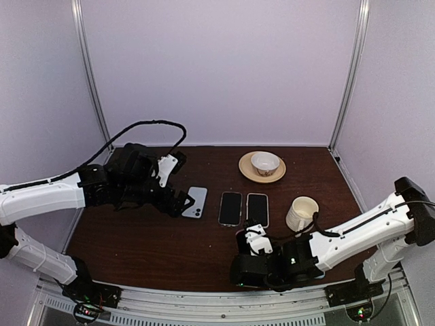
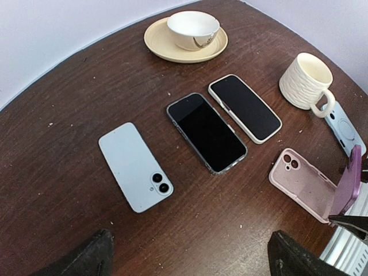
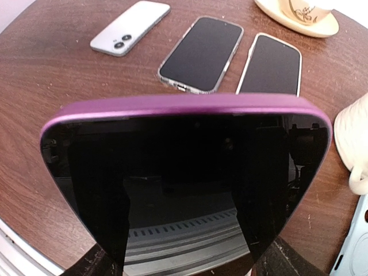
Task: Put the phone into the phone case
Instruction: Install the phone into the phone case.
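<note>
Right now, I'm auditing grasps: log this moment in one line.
right claw: shut on purple phone, tilted, beside pink phone case | left claw: open, empty | case: empty

Soft even light, faint shadows; wrist views fisheye-warped, sharp.

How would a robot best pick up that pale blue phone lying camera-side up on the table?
Pinch the pale blue phone across its two long edges, near the middle, coming straight down from above. It lies flat and thin on the table, so only the edges offer grip, and the gap to the clear-cased phone beside it likely leaves room for a finger.
</note>
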Robot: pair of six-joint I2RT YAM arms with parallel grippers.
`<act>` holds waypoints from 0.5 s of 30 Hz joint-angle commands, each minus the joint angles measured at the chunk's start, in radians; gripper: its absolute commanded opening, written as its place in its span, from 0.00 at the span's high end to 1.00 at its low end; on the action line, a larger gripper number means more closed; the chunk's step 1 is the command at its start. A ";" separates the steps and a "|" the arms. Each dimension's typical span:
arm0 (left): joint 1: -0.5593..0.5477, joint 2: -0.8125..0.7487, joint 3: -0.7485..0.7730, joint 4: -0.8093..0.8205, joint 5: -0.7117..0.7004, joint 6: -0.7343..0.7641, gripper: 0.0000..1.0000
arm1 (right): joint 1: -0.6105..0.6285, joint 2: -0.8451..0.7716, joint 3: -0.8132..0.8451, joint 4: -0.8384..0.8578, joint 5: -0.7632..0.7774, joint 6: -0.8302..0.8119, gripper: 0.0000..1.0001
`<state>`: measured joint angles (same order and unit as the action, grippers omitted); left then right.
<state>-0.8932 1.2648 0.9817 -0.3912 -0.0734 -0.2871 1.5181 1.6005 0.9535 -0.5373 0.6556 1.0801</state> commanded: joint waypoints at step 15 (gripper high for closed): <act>0.009 0.013 0.003 0.007 0.029 0.012 0.03 | 0.022 0.049 0.001 -0.067 0.088 0.173 1.00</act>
<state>-0.8925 1.2697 0.9817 -0.3954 -0.0628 -0.2863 1.5356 1.6543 0.9585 -0.6209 0.6823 1.2316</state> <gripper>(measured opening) 0.976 0.743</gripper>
